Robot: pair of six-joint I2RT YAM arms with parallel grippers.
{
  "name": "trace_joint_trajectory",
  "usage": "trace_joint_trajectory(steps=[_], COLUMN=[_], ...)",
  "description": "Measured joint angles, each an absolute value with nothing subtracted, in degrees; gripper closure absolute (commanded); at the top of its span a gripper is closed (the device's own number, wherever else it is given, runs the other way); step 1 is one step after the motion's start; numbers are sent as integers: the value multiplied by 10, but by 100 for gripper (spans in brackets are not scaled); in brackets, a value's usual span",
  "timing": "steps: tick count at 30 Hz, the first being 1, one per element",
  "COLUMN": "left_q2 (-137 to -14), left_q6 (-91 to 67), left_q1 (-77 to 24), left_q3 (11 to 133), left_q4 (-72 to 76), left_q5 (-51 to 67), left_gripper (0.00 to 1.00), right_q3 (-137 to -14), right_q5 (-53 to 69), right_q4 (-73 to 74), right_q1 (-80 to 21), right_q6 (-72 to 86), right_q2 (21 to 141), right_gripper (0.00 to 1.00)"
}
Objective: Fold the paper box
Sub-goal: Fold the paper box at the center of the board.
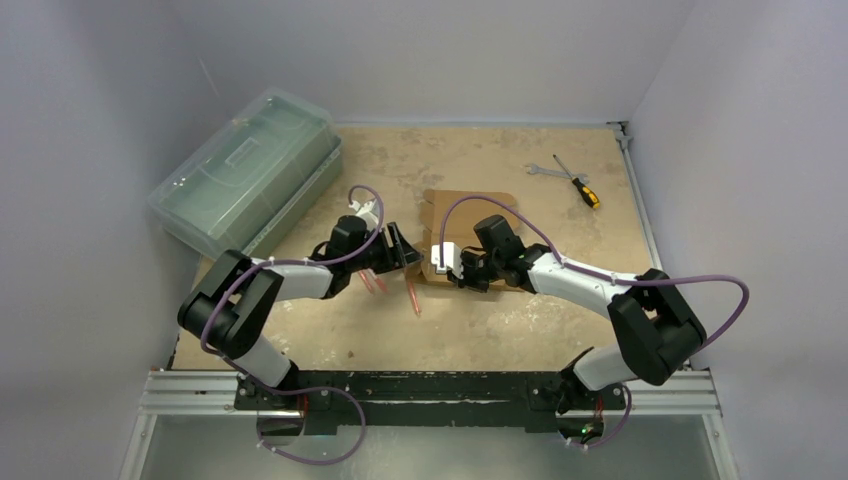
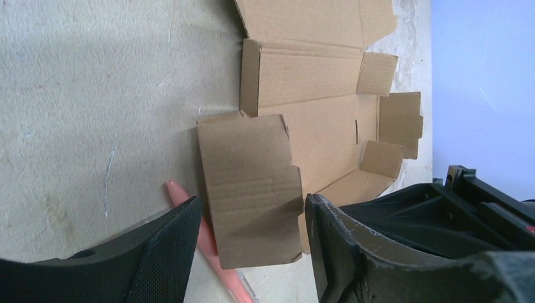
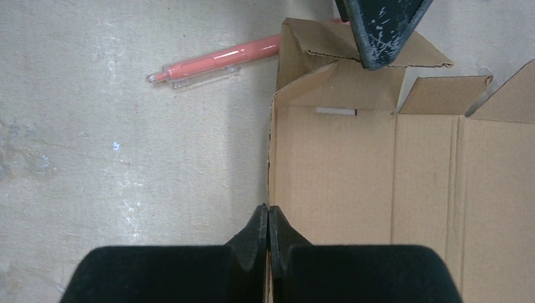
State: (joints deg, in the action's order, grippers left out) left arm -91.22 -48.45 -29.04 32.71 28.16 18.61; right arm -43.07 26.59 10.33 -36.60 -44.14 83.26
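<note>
Paper box [image 1: 470,215] lies opened out and mostly flat abt centre of table [image 1: 480,330], w/ a few flaps raised. L gripper [image 1: 408,255] sits at box's 9 o'clock, jaws partway apart, w/ the box's end flap [image 2: 252,189] standing betw. them. In L wrist view the flap fills most of the gap: its 3 o'clock edge is right at one finger [image 2: 344,252], while the other finger [image 2: 167,252] stays apart from it at 9 o'clock. Can't tell if either pad presses. R gripper [image 1: 440,265] is at box's 7 o'clock, jaws fully closed. In R wrist view the box's upright side edge runs straight down into the seam betw. the tips at 6 o'clock, so it reads as pinched there. Pink pen [image 3: 214,63] lies on table at 11 o'clock in that view, just beside the box corner. Green case [image 1: 245,170] is at table's 10 o'clock, well apart from box; screwdriver [image 1: 580,187] & wrench [image 1: 538,170] are at 1 o'clock.
</note>
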Motion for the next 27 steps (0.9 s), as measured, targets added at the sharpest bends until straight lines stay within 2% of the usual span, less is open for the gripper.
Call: trace_joint_trajectory(steps=[9,12,15,18,20,27], left_q2=[-920,-921,-922,-922,-922,-922], left_q6=[-485,-485,-485,-485,-485,-484], left_q1=[-284,-284,-284,-284,-283,-283], left_q3=[346,346,346,346,346,349], left_q4=[289,290,289,286,285,282], left_q5=[187,189,189,188,188,187], left_gripper=[39,39,39,39,39,39], right_q3=[-431,-431,-432,-444,-456,-501], right_q5=[268,268,278,300,318,397], right_q4=[103,103,108,124,135,184], right_q1=[-359,-359,-359,-354,-344,-241], right_q6=[-441,-439,-433,-426,-422,-418], right_q2=[833,833,832,832,824,758], right_gripper=[98,85,59,41,34,19])
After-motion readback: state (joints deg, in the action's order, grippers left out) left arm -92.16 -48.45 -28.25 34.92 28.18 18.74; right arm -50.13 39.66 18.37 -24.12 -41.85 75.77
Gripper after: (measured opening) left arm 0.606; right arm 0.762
